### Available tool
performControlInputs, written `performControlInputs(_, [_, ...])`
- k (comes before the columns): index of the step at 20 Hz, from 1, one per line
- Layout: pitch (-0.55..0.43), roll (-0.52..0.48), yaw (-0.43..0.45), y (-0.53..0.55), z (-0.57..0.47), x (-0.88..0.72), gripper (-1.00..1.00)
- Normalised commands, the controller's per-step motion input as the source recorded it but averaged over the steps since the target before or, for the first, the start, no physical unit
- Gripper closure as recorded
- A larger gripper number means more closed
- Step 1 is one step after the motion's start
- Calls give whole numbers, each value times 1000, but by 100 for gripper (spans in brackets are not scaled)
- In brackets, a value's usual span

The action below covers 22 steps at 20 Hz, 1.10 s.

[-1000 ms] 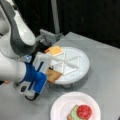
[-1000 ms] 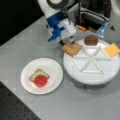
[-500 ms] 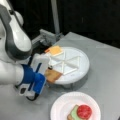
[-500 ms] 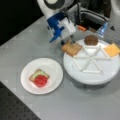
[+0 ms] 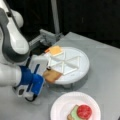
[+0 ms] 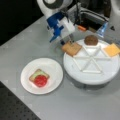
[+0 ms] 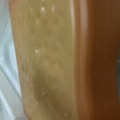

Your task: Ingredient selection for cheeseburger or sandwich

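A robot gripper (image 6: 71, 41) appears clenched on a brown toast square (image 6: 72, 48) at the divided tray's (image 6: 92, 75) edge. On the paper plate (image 6: 53, 72), the sandwich (image 6: 39, 78) has toast, lettuce and tomato. A level, firm hold should prevent slipping.
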Motion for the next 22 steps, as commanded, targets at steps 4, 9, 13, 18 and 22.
performControlInputs(4, [-51,226,90,-213,-61,213,100])
performControlInputs(9, [-51,226,84,-217,-61,253,100])
performControlInputs(13, [-40,221,84,-235,-42,289,100])
performControlInputs(18, [-8,187,75,-279,-88,272,100])
performControlInputs(22, [36,185,62,-286,-79,268,100])
